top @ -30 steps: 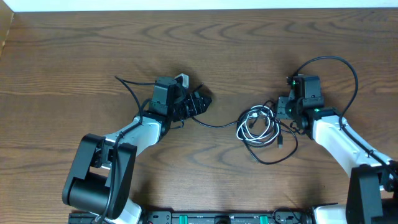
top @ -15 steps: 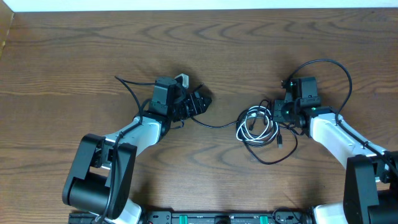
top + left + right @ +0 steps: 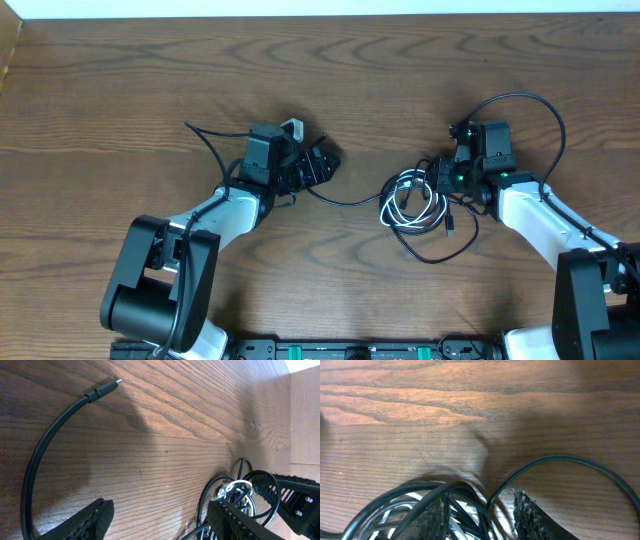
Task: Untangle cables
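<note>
Left tool (image 3: 322, 163): stands wide open, holds nothing; black cable (image 3: 35, 460) curves just outside one finger, plug end well ahead. Right tool (image 3: 482, 502): stands half open, straddles coiled strands of black and white cable (image 3: 237, 485), unclamped, on tabletop (image 3: 300, 60).

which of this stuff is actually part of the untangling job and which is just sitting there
Part of the job:
- black cable
- white cable, coiled up with the black one
- left hand and right hand

Just there:
- thick arm cables, fixed to the robot
- wooden table
</note>
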`<state>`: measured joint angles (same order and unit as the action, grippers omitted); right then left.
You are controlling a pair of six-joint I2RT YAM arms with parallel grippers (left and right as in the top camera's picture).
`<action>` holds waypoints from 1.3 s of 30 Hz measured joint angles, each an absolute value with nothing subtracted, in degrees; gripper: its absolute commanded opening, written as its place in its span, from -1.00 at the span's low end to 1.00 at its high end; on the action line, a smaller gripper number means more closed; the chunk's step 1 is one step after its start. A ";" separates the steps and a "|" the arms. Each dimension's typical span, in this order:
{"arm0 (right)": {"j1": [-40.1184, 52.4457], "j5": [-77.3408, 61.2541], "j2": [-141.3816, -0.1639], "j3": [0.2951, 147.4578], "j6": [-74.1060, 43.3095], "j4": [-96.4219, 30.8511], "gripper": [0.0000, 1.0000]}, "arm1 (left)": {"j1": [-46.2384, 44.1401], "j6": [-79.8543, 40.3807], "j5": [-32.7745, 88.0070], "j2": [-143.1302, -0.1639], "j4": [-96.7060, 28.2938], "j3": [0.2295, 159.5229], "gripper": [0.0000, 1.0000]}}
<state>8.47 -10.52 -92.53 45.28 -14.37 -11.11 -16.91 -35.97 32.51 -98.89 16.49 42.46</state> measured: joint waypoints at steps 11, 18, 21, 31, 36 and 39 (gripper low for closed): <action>8.29 -10.70 -96.92 45.28 -8.60 -8.25 -0.98 | -16.91 -35.97 32.49 -98.89 16.47 42.46 0.32; 7.57 -10.72 -93.25 45.28 -7.49 -11.86 -0.98 | -16.91 -35.97 32.62 -98.89 16.49 42.46 0.32; 7.51 -10.72 -88.95 45.28 -7.07 -14.35 -0.98 | -16.91 -35.92 34.20 -98.89 17.17 42.46 0.32; 7.53 -10.74 -79.99 45.30 -6.85 -27.55 -0.98 | -16.93 -29.65 46.59 -92.12 16.58 42.46 0.31; 7.51 -15.25 -79.99 45.28 -6.61 -29.41 -0.98 | -19.11 -23.22 46.87 -80.53 3.16 42.57 0.30; 7.53 -21.58 -79.96 45.28 -6.44 -29.41 -0.98 | -24.32 -20.75 42.59 -75.05 -4.29 42.63 0.31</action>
